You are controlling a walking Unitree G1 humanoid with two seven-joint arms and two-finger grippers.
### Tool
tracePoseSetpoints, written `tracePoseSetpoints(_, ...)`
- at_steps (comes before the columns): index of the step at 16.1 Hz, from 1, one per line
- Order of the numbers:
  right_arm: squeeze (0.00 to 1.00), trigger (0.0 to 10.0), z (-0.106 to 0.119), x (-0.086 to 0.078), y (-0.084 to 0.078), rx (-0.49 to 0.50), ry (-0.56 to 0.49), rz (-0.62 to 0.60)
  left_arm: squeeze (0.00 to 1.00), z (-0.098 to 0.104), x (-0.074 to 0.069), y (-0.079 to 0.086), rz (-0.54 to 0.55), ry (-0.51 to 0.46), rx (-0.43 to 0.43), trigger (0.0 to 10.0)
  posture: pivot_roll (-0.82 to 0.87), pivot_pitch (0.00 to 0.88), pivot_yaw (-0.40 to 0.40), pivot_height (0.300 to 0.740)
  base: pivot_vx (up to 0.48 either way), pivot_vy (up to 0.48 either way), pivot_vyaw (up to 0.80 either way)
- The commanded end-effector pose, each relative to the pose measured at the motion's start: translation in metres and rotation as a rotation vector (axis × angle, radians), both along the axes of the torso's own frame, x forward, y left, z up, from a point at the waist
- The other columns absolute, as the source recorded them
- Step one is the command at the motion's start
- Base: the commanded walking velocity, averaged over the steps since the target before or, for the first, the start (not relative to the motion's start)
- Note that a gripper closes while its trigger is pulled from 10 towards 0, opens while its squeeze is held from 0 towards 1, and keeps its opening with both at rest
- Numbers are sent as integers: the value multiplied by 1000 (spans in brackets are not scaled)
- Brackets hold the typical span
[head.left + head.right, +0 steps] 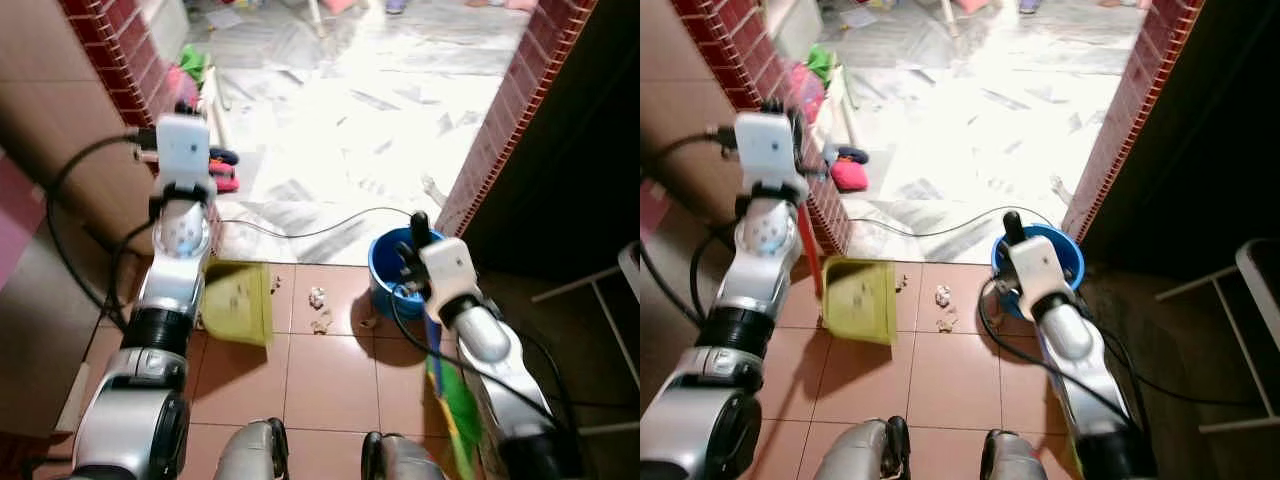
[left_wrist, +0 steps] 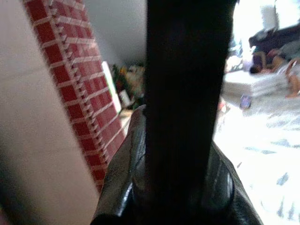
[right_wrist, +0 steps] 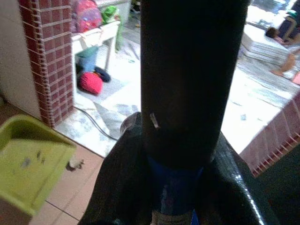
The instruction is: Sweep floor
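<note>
My left gripper [image 1: 778,108] is raised beside the red brick pillar and shut on the dustpan's long handle [image 1: 811,256], red lower down and a dark pole [image 2: 183,93] in the left wrist view. The yellow-green dustpan [image 1: 238,300] rests on the brown tiles, its mouth facing a few pale scraps of litter [image 1: 319,310]. My right gripper [image 1: 414,262] is shut on the broom handle [image 3: 187,79], which is black on top and blue below. The broom's green bristles [image 1: 455,400] hang by my right side.
A blue bucket [image 1: 388,268] stands just behind the right gripper. A black cable [image 1: 320,231] runs across the marble floor beyond the tiles. Brick pillars [image 1: 500,130] frame the doorway. Pink items [image 1: 847,174] lie by the left pillar; a white rack [image 1: 622,275] stands right. A person [image 2: 281,58] lies far off.
</note>
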State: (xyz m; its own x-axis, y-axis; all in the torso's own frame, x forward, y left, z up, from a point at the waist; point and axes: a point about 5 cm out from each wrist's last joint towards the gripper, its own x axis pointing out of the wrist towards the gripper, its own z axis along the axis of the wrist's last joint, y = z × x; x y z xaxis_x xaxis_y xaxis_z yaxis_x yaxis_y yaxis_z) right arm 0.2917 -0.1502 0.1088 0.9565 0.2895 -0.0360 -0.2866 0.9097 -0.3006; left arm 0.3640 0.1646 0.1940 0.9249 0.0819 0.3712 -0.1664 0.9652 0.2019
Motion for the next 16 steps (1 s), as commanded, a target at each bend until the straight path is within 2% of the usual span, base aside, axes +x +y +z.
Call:
tracePoseSetpoints(1,0,10000,10,5,7,24,-30,44,0,37,-5,-1,-6,-162,18,10000,-50,63,17,740,0,0,0)
tracePoseSetpoints(3,0,10000,16,12,9,61,-37,51,0,17,-7,3,40,-67,29,10000,-39,67,22,740,0,0,0)
tracePoseSetpoints(5,0,10000,17,10,17,60,-42,98,0,9,-13,4,31,-56,33,10000,-33,71,24,740,0,0,0)
tracePoseSetpoints(7,0,10000,19,9,24,66,-49,127,0,-7,-20,8,44,-3,0,10000,-25,72,25,740,0,0,0)
tracePoseSetpoints(9,0,10000,24,11,32,64,-85,153,0,-34,-31,10,73,57,-23,10000,-24,73,26,740,0,0,0)
tracePoseSetpoints(12,0,10000,30,12,39,97,-118,165,0,-46,-36,8,84,82,-1,10000,-10,64,18,740,0,0,0)
tracePoseSetpoints(14,0,10000,37,12,45,132,-151,176,0,-53,-34,9,99,103,-63,10000,-7,62,18,740,0,0,0)
tracePoseSetpoints(16,0,10000,45,12,52,160,-199,196,0,-57,-36,10,93,97,-54,10000,-9,61,21,740,0,0,0)
